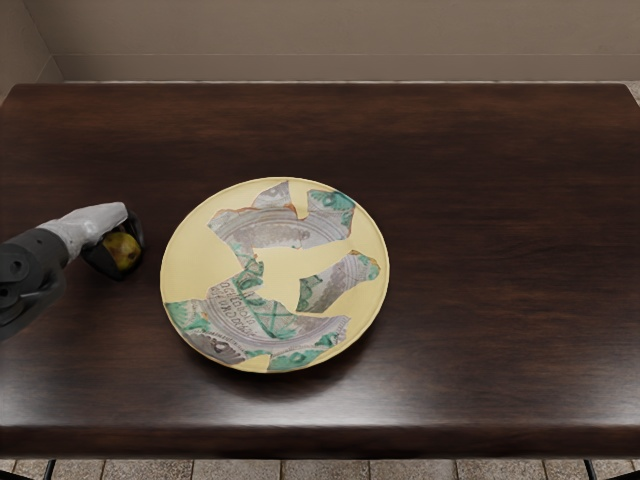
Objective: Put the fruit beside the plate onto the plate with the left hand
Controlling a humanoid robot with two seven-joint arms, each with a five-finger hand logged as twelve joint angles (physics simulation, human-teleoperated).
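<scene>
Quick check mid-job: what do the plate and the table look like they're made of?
The plate is likely glazed ceramic: it has a smooth pale-yellow surface with printed green-grey patches. The table looks like dark wood or veneer, with visible grain streaks and a faint sheen.

Even, soft render light. Faint sheen across the dark table (480, 150) top, thin shadow under the plate (372, 300) rim. Sharp throughout, no edge distortion.
</scene>
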